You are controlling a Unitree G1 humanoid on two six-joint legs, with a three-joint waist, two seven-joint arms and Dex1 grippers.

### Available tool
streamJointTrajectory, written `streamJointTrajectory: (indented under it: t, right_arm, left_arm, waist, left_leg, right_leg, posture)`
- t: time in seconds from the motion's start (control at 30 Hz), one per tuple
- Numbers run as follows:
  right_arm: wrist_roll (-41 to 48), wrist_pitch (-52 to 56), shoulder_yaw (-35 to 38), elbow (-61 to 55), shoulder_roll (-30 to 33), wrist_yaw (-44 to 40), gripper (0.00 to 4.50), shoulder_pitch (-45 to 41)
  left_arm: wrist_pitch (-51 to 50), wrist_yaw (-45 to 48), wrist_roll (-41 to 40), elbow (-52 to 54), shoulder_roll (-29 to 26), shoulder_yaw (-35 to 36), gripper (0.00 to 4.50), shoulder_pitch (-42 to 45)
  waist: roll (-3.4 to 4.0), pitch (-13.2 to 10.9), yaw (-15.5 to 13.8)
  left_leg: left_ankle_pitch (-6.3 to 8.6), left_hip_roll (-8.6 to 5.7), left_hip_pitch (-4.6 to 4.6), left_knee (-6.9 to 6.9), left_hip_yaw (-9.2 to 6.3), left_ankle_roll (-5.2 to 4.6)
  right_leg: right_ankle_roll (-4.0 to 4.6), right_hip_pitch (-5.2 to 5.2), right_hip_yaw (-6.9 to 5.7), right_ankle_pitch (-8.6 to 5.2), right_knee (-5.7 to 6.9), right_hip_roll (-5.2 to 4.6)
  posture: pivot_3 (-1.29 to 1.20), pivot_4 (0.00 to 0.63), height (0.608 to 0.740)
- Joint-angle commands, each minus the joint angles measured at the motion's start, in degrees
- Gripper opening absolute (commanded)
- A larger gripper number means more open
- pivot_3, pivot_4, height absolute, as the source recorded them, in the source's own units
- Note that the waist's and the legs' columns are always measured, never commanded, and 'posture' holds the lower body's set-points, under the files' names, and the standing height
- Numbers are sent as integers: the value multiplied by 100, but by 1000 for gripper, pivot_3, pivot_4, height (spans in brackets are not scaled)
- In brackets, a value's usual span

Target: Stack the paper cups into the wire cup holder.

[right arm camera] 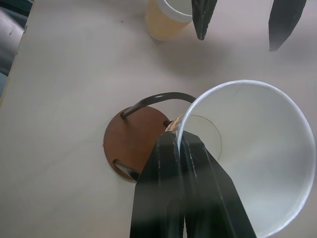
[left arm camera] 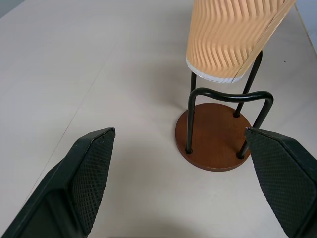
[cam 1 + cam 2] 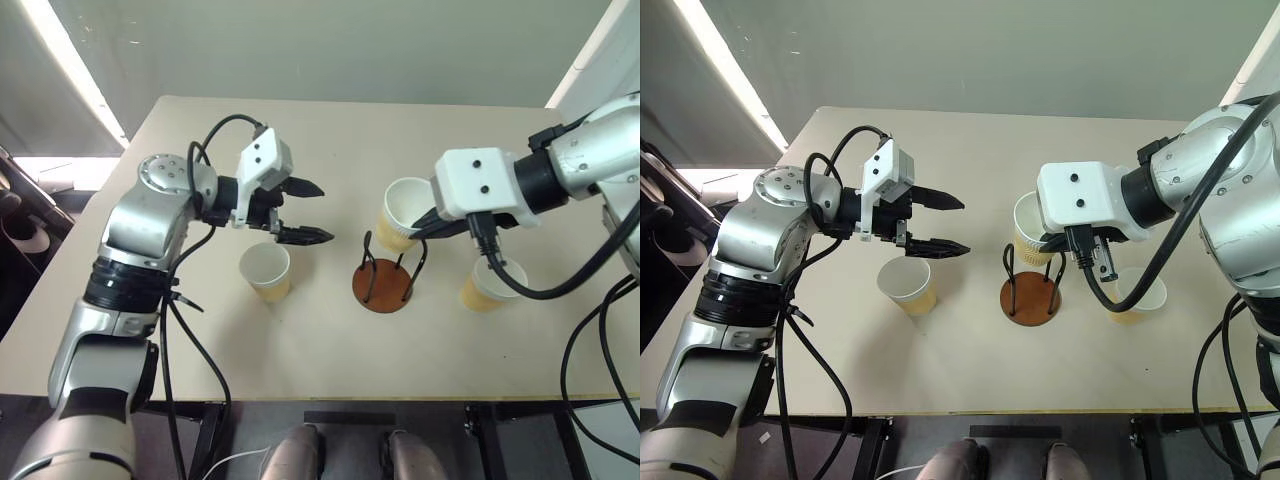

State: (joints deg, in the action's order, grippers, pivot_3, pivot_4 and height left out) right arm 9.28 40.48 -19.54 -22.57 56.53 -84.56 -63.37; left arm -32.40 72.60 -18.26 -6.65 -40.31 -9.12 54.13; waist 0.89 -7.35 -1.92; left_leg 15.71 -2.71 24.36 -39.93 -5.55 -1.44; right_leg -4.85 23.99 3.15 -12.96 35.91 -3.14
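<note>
While the right gripper (image 1: 184,144) pinches the rim of one cup (image 3: 403,213), one finger inside the wall and one outside, that cup hangs tilted just above the holder (image 3: 384,282), toward its 12 o'clock side and not yet between the wire loops. Item two, a second cup (image 3: 266,270), stands upright on the table (image 3: 330,130), well apart from the holder at its 9 o'clock; the left gripper (image 3: 305,211) hangs over it with jaws spread wide and nothing between them. Item three, a third cup (image 3: 486,286), stands upright near the holder at its 3 o'clock, partly behind the right arm's cable. Holder: round reddish-brown disc, two thin black wire loops upright, nothing inside. Handling, as judged: the cups look very light, thin-walled and easily crushed, with a ribbed outer skin that should give some grip; the rolled rim is the stiffest part, so a pinch across the rim, as now, seems the soundest hold. A squeeze at mid-wall would likely dent them. The holder itself looks light enough to skid if a cup catches a loop.
</note>
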Motion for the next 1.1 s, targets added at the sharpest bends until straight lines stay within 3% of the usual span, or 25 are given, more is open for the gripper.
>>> streamJointTrajectory:
  t: [0.03, 0.13, 0.23, 0.5, 0.63, 0.97, 1.1]
  right_arm:
    - [-91, -142, -86, -61, 39, -20, 17, 32]
    - [-193, -233, -221, -1, -36, 33, 17, 41]
    - [-313, -351, -303, 91, -81, 59, 631, 40]
    - [-255, -317, -105, 172, -320, 317, 3356, 89]
    - [91, -1, 304, 195, -419, 524, 3356, 168]
    - [1922, 2119, 1770, 274, -496, 857, 3356, 17]
    - [2426, 2215, 2020, 239, -396, 844, 3356, 119]
  left_arm:
    - [106, 23, 18, 66, -22, 66, 4500, 156]
    - [138, 16, 40, 42, -28, 64, 4500, 161]
    - [136, 6, 41, 68, -41, 71, 4500, 150]
    - [104, -48, 32, 284, -141, 114, 4500, 67]
    - [155, 17, 79, 567, -415, 126, 4500, -2]
    - [-16, 507, -97, 1968, -1842, 425, 4500, -678]
    - [-65, 585, -94, 2386, -2301, 474, 4500, -1099]
  waist:
    - [0, 0, 0]
    - [0, 0, 0]
    - [0, 0, 0]
    - [0, 0, 7]
    - [0, 0, 6]
    - [0, 0, 27]
    - [0, 0, 31]
  left_leg:
    - [0, 0, 0, 0, 0, 0]
    - [0, 0, 0, -1, 0, 0]
    - [0, 1, 0, -1, 0, 0]
    - [0, 1, 0, 0, 0, 0]
    - [0, 0, 2, 0, 0, 0]
    - [0, 2, -1, 8, 0, 0]
    - [0, 8, -4, 14, 1, 3]
  right_leg:
    - [0, 0, 0, 0, 0, 0]
    - [0, 0, 0, 0, 0, 0]
    - [0, 0, 0, 0, 1, 0]
    - [0, 1, 0, 0, 1, 0]
    - [0, 1, 0, 0, -1, 1]
    - [8, 0, 4, -5, -5, 8]
    - [15, 2, 6, -9, -2, 13]
  posture:
    - [0, 150, 740]
    - [0, 150, 740]
    - [0, 150, 740]
    - [0, 150, 740]
    - [0, 150, 740]
    - [0, 150, 740]
    - [0, 150, 740]
